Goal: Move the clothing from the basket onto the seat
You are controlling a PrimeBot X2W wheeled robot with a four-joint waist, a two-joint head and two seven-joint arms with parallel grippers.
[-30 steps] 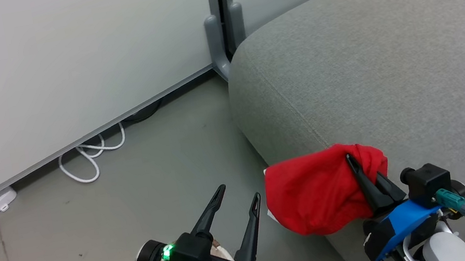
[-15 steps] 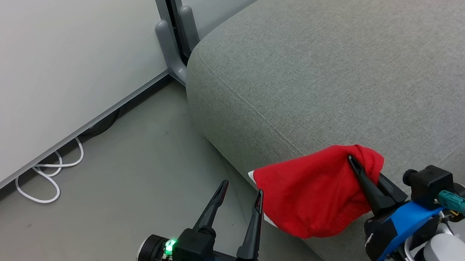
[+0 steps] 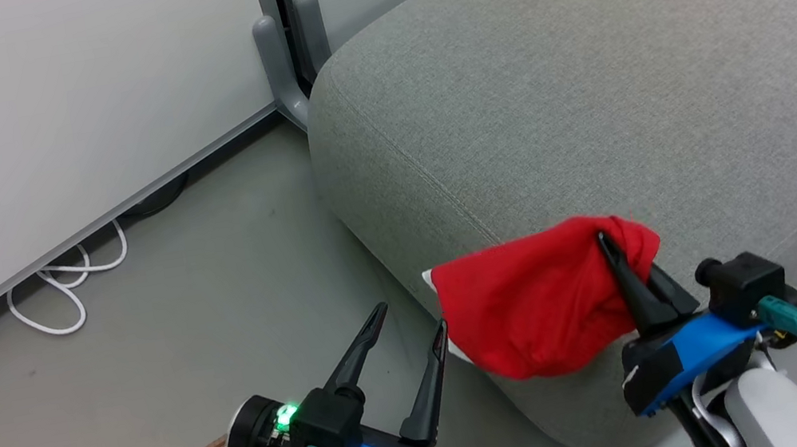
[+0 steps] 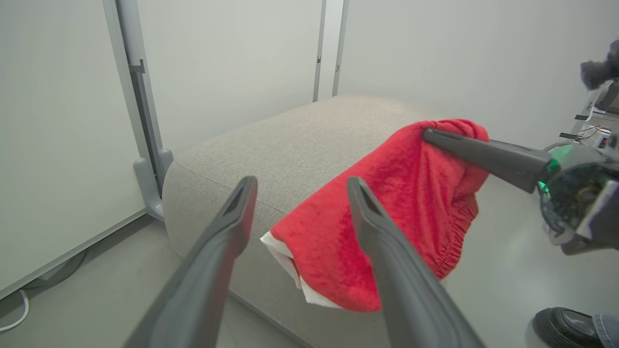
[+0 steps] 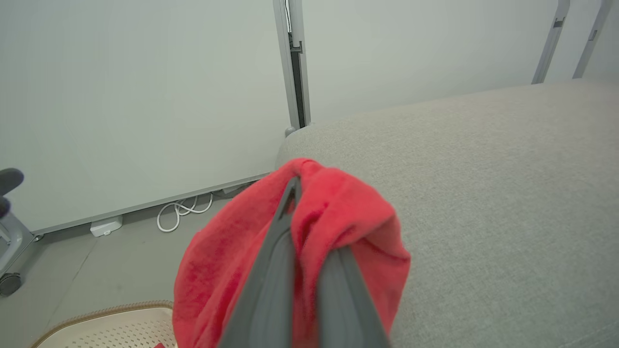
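well, we judge the red garment (image 3: 533,302) light, soft and floppy, bunching wherever it is held, so a gathered fold near its elastic hem is the place to take it. our right gripper (image 3: 624,257) has its fingers pressed together on such a fold, the cloth hanging over the near corner of the seat (image 3: 582,63). our left gripper (image 3: 410,317) is spread and empty just off that corner. since a second ago the head camera has swung, and the garment sits slightly further over the seat.
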